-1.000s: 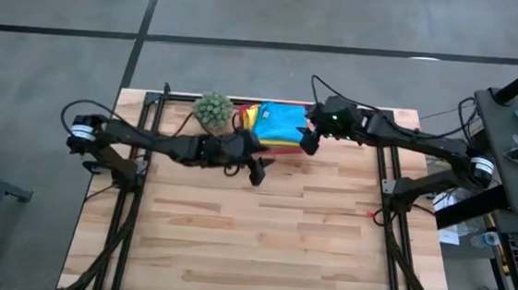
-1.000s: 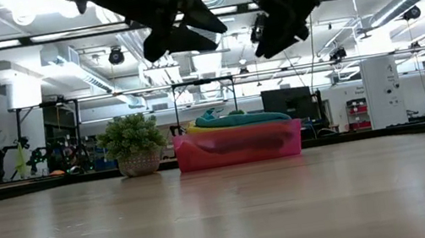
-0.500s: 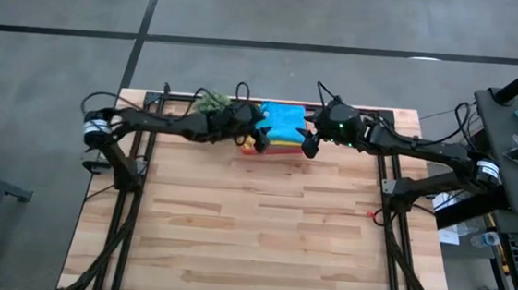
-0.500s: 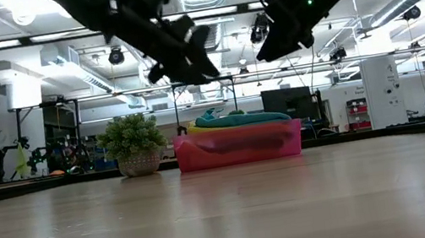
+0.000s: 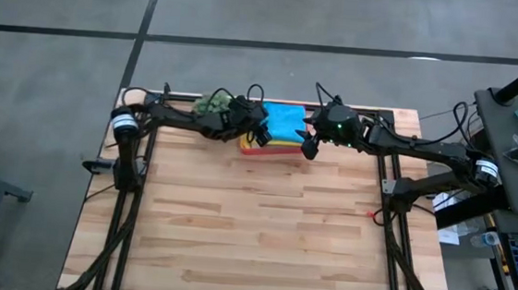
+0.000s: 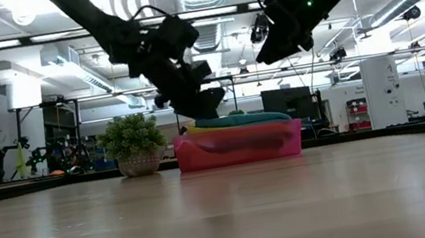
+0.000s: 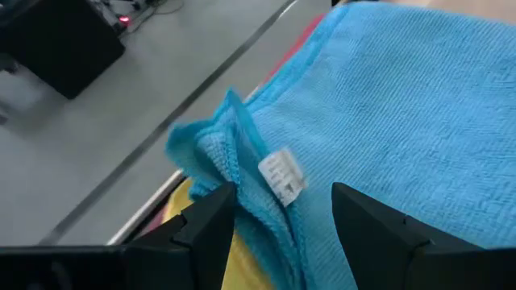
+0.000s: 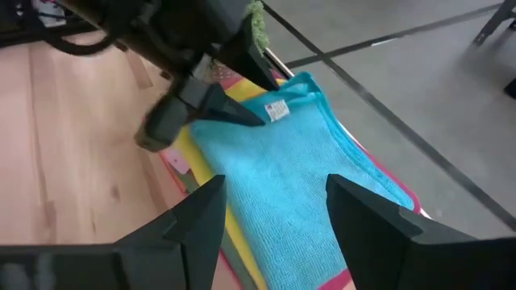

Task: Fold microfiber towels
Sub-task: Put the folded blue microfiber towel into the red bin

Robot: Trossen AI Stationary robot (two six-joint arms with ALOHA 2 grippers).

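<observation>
jaws of left gripper [image 7: 278,211] parted astride the soft teal blue microfiber towel's [image 7: 403,121] tagged corner; right gripper [image 8: 274,211] parted, empty, above the towel.

1. The tray [image 5: 251,147] sits at the desk's [image 5: 252,228] far edge — towels [image 5: 284,124] stacked in it.
2. The plant [image 5: 212,103] stands just left of the tray.
3. Left gripper [image 5: 261,137] over the stack's left end — right gripper [image 5: 309,146] at its right end.

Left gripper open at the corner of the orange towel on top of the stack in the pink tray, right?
Not quite: the top towel is teal blue, not orange, as the left wrist view shows. The rest holds: the left gripper is open at its tagged corner, and the stack sits in the pink tray.
</observation>
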